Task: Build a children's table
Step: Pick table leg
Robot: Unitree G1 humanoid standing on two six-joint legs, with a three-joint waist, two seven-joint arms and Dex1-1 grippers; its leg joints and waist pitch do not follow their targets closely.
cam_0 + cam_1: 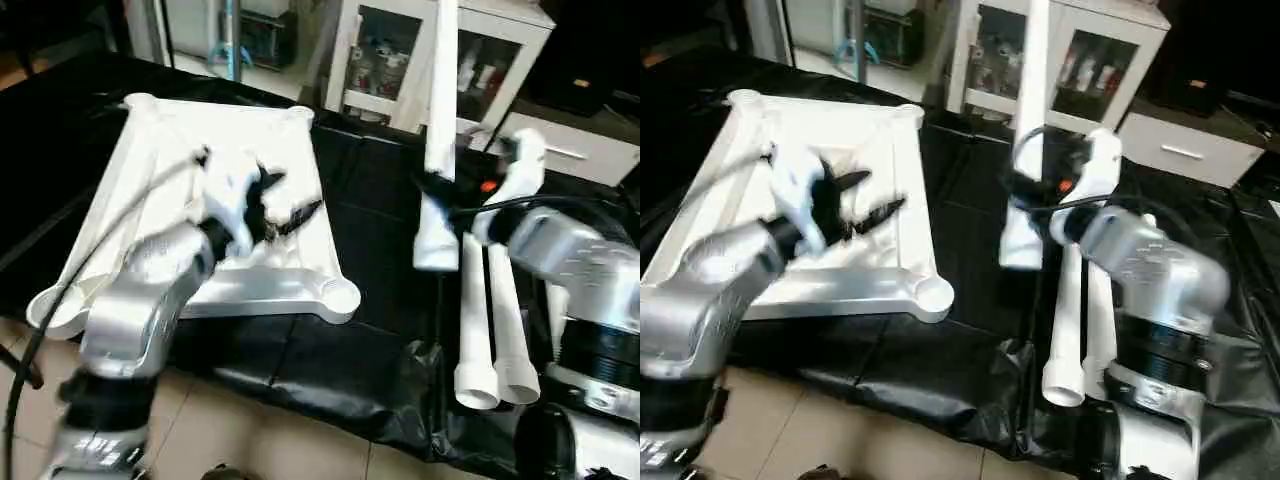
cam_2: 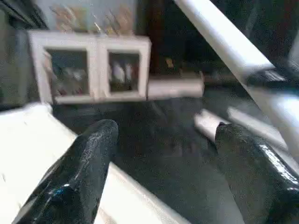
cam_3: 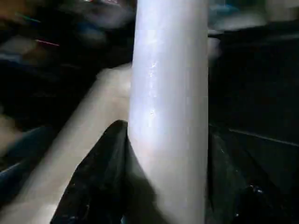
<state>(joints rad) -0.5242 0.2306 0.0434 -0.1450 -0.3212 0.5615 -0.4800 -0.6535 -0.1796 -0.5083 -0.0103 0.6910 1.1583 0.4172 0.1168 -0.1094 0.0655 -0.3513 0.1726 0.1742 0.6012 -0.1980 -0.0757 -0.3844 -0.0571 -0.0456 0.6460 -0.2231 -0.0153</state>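
The right end effector (image 1: 437, 190) grips a leg (image 1: 440, 120) upright; the left end effector (image 1: 285, 200), spread empty, should steady the top (image 1: 150, 180) while the leg seats squarely in a corner socket (image 1: 340, 297)

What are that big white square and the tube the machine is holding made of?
The square top looks like moulded plastic, white and slightly glossy, with raised ribs and rounded corner sockets. The held leg, gripped by the right tool, seems the same smooth white plastic, apparently hollow.

Black-covered work table (image 1: 380, 250), white glass-door cabinet (image 1: 390, 60) behind
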